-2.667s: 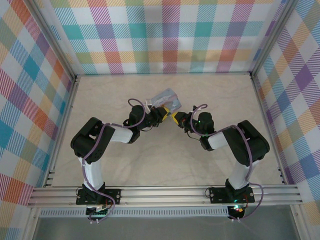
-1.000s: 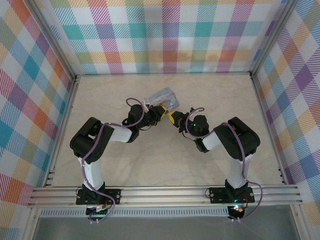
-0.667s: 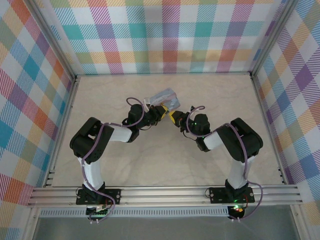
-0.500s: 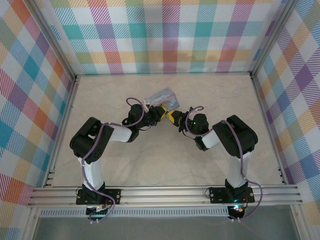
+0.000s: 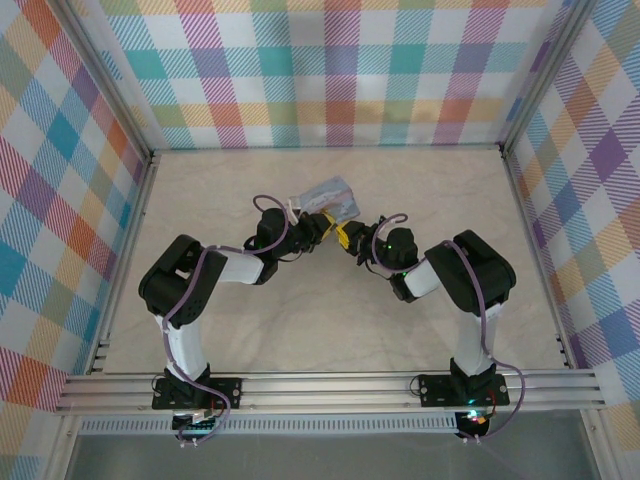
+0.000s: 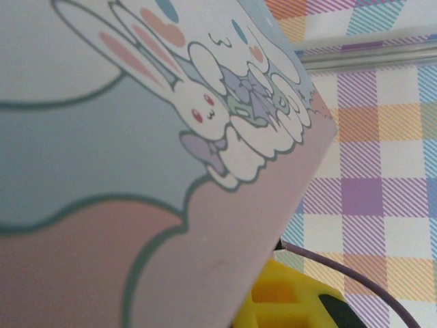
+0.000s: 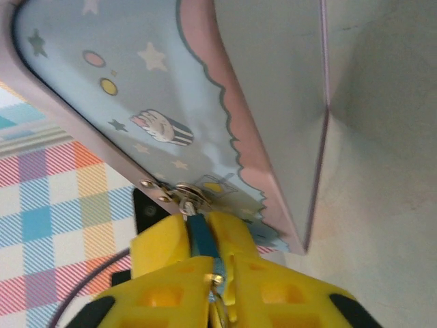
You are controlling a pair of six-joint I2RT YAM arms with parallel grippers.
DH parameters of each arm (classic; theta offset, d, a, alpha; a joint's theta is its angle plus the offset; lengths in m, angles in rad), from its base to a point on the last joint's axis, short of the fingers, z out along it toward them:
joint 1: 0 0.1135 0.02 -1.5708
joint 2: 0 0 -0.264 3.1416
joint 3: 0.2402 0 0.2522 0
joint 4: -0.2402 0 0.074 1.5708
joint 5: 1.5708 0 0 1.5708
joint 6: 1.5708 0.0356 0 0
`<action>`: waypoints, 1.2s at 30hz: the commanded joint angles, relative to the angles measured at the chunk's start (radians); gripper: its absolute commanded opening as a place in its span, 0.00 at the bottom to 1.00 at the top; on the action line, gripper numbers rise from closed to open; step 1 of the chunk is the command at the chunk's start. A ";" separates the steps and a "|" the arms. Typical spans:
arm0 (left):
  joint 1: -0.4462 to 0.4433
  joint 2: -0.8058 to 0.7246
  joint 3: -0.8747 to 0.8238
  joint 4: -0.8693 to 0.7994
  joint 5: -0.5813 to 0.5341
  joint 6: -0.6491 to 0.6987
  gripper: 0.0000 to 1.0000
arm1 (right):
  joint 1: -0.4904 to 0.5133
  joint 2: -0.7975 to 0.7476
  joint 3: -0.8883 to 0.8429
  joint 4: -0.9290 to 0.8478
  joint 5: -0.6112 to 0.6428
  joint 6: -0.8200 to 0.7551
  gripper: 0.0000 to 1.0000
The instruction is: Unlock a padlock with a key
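Plaid-walled beige tabletop (image 5: 300, 330) | left gripper (image 5: 322, 226) clamped on pastel-blue cartoon box (image 5: 330, 195) | right gripper (image 7: 196, 219) straddled blue-headed key (image 7: 199, 239) at tiny metal padlock (image 7: 186, 193), grip unclear | unlocking judged unfinished

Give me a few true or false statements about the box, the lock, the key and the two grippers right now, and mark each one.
1. The pastel box carries a cartoon bunny. True.
2. The right gripper points at the padlock on the box's edge. True.
3. The key lies loose on the table. False: it sits between the right gripper's yellow fingers.
4. The left gripper waits at the far wall, well away from the right one. False: both grippers meet at the box in the middle of the table.
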 commanded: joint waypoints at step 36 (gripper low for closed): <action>-0.081 -0.169 0.104 -0.586 0.077 0.296 0.02 | -0.023 -0.768 0.016 -1.452 0.024 -1.134 0.33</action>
